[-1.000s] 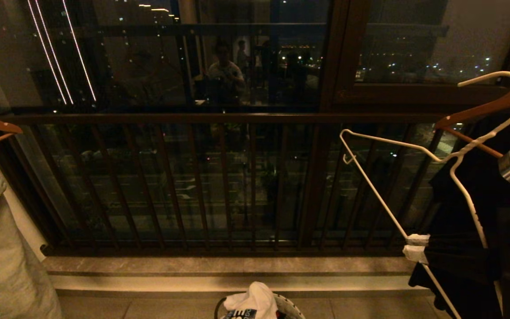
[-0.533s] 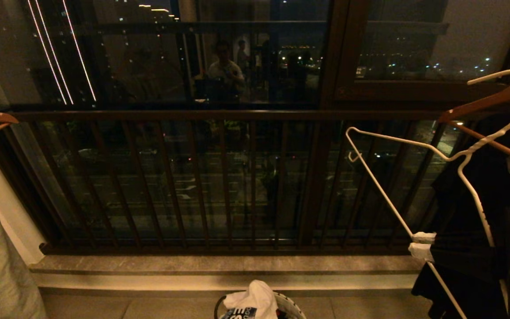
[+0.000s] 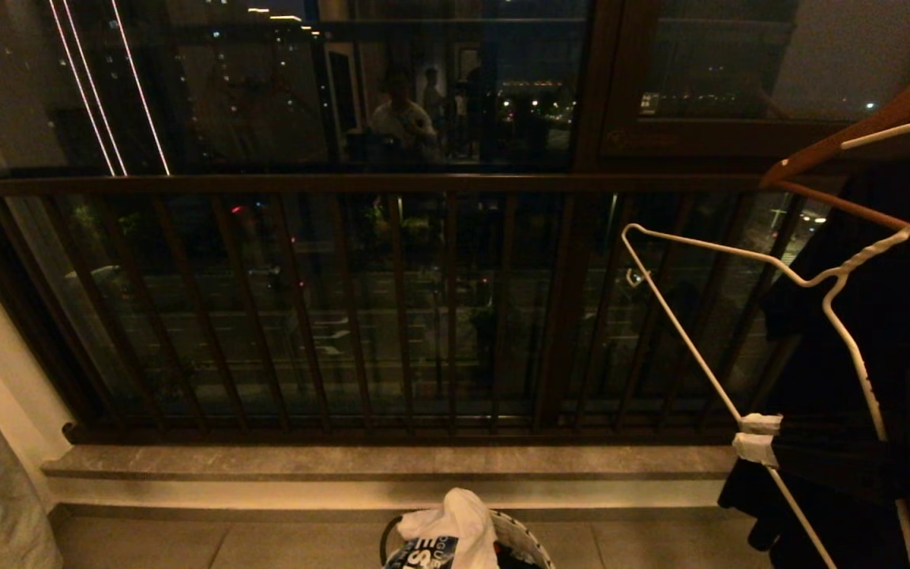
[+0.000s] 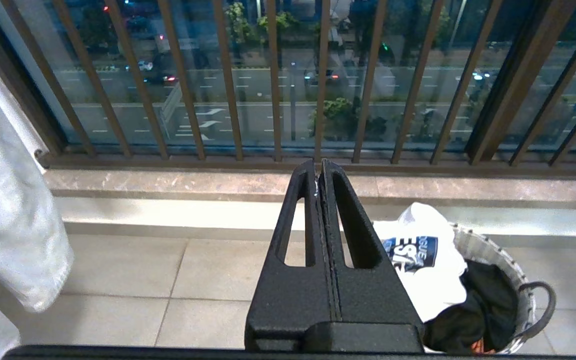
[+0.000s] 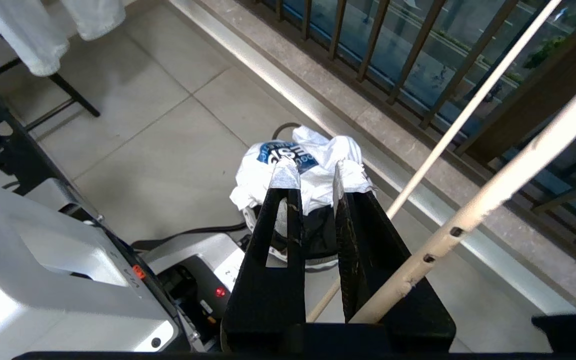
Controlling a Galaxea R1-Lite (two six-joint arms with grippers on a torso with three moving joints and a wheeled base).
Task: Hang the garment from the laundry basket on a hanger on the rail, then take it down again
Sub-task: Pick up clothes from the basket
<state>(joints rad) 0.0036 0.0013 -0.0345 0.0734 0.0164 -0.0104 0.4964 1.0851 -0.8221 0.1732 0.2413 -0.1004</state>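
**Right gripper** (image 3: 755,437) – jaws narrow, taped tips pinching lower arm of the hanger (image 3: 708,253); hook end tilted up toward brown wooden hanger (image 3: 858,134), black cloth (image 3: 842,356) just behind.

**Left gripper** (image 4: 320,167) – jaws pressed together, empty, parked level, pointing at railing (image 3: 392,183).

**The garment** (image 3: 455,529) – heaped in the laundry basket (image 3: 522,539) on floor, print showing, well below hanger.

**Step, as we judge it** – bring hanger down to garment. We advise firm pinch, hook kept off black cloth, left jaws opened before reaching for collar.
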